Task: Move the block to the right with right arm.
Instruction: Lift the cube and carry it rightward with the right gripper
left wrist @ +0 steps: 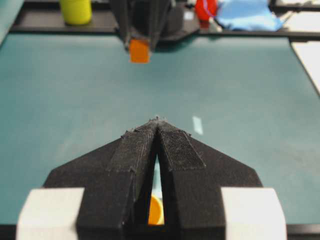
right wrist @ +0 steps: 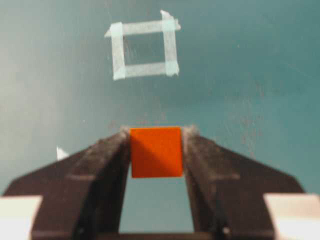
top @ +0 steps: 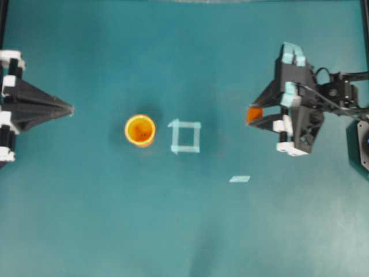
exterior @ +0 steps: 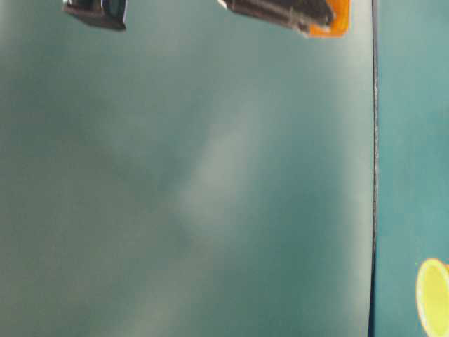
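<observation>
The block [right wrist: 155, 151], a small orange cube, sits clamped between the tips of my right gripper [right wrist: 156, 134], which is shut on it. From overhead the block [top: 253, 115] shows at the right gripper [top: 251, 115] tip, to the right of the tape square. In the left wrist view the block [left wrist: 139, 50] hangs at the far arm's tip. The table-level view catches the block [exterior: 335, 21] at the top edge. My left gripper [top: 70, 109] rests at the far left, shut with nothing held; its tips [left wrist: 158, 120] meet.
An orange-yellow cup [top: 140, 130] stands left of a pale tape square outline [top: 185, 137]. A small strip of tape [top: 239, 179] lies on the teal table below the right arm. A yellow-green container [left wrist: 76, 11] and blue cloth [left wrist: 245, 15] sit beyond the far edge.
</observation>
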Controlling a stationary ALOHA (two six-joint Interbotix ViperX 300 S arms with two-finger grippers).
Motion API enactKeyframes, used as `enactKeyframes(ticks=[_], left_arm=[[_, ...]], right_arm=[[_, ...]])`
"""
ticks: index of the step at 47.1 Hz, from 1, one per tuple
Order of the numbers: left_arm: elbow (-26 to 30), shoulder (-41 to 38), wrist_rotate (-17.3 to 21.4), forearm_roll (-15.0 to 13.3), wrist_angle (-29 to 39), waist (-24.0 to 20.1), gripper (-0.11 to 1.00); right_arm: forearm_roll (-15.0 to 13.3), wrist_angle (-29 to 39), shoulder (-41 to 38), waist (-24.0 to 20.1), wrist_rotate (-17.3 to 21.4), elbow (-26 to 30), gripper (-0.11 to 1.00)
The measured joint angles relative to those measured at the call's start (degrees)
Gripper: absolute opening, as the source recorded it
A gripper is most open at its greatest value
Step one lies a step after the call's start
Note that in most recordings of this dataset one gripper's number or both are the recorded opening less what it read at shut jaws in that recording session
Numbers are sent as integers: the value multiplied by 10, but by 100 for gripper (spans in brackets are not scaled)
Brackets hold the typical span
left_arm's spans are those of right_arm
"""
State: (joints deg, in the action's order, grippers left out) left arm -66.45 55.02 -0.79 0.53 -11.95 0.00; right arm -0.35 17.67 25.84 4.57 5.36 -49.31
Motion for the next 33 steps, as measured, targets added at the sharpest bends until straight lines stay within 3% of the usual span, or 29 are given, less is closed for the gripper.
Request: enactKeyframes(ticks=[33], left_arm=[[0,0,0,0,1,0,0]], right_arm=[[0,171,186,0,0,-56,41]])
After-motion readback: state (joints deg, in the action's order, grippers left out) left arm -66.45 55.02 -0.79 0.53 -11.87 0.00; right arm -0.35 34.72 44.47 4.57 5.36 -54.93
